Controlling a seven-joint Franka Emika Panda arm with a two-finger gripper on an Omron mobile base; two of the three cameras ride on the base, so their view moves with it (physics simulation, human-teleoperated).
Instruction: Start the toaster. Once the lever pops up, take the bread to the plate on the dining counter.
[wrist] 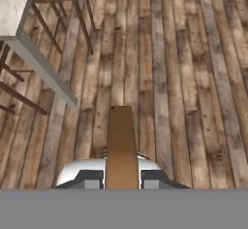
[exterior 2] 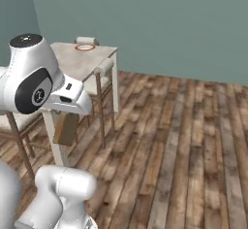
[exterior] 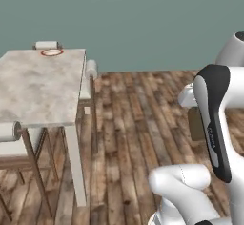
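Between pincer (wrist: pixel 121 179) fingers, bread (wrist: pixel 120 140)

**Lighting and picture quality: even, soft, rendered**

Light: flat and diffuse in all three views, moderately bright, with no visible source. Teal wall (exterior: pixel 143 19) evenly toned, slightly darker toward its upper corners.

Shadows: faint. Slight darkening on the wooden floor (wrist: pixel 193 77) under the dining counter (exterior: pixel 38 86), left of and beyond the gripper (wrist: pixel 122 178).

Glare: soft sheen only, on the white arm (exterior 2: pixel 29 77) above the gripper.

Sharpness: low resolution and mildly soft throughout; floor grain smears away from the gripper. The bread (wrist: pixel 121 145) between the fingers is smooth, nearly textureless.

Distortion: no clear bending at the edges.
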